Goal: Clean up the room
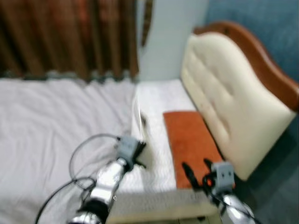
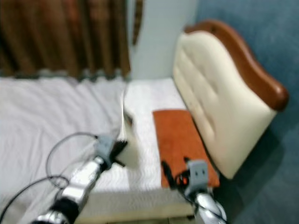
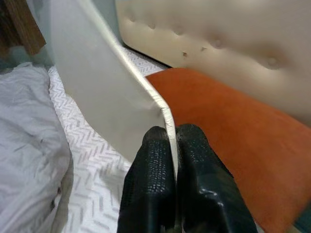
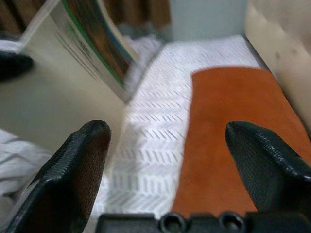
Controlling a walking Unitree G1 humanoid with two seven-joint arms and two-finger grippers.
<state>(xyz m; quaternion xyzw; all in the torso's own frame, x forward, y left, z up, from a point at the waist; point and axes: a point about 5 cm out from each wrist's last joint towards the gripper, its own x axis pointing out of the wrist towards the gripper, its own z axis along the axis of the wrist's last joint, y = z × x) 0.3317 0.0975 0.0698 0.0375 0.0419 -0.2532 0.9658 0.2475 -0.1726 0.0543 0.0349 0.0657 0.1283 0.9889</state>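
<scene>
A thin pale book (image 3: pixel 97 82) is held up on edge over the white patterned sheet (image 1: pixel 156 140), and my left gripper (image 3: pixel 171 133) is shut on its lower corner. Seen from the head, the book (image 1: pixel 138 119) is edge-on above my left gripper (image 1: pixel 140 151). An orange cushion (image 1: pixel 189 140) lies flat along the headboard side of the bed. My right gripper (image 1: pixel 196 170) hovers open over the cushion's near end, nothing between its fingers. In the right wrist view the book's colourful cover (image 4: pixel 82 43) stands beside the cushion (image 4: pixel 228 121).
A cream padded headboard (image 1: pixel 224 84) with a brown wooden rim rises on the right. A rumpled white duvet (image 1: pixel 46 121) covers the bed's left part. Brown curtains (image 1: pixel 70 32) hang behind. A blue wall stands right of the bed. A cable (image 1: pixel 79 154) loops from my left arm.
</scene>
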